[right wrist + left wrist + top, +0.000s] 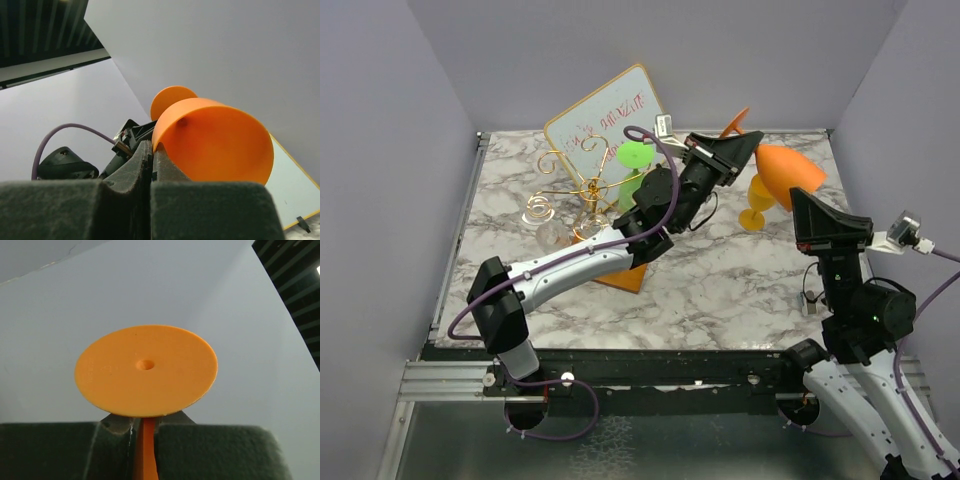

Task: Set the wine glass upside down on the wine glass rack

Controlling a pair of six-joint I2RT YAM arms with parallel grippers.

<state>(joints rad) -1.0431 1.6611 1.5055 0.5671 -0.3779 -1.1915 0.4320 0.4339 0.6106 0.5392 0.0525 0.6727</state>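
Right fingers (802, 203) are seen pinched on the bowl rim of the orange wine glass (788, 170), which is held in the air to the right of the wine glass rack (582, 190). Farther back, left fingers (748, 150) are clamped on its stem.

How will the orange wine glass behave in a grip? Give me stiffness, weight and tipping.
Probably stiff and light: the orange wine glass looks like matte moulded plastic, so hardly brittle. The thin stem pinched by the left end effector may let it swivel. Set down, its wide foot should resist tipping.
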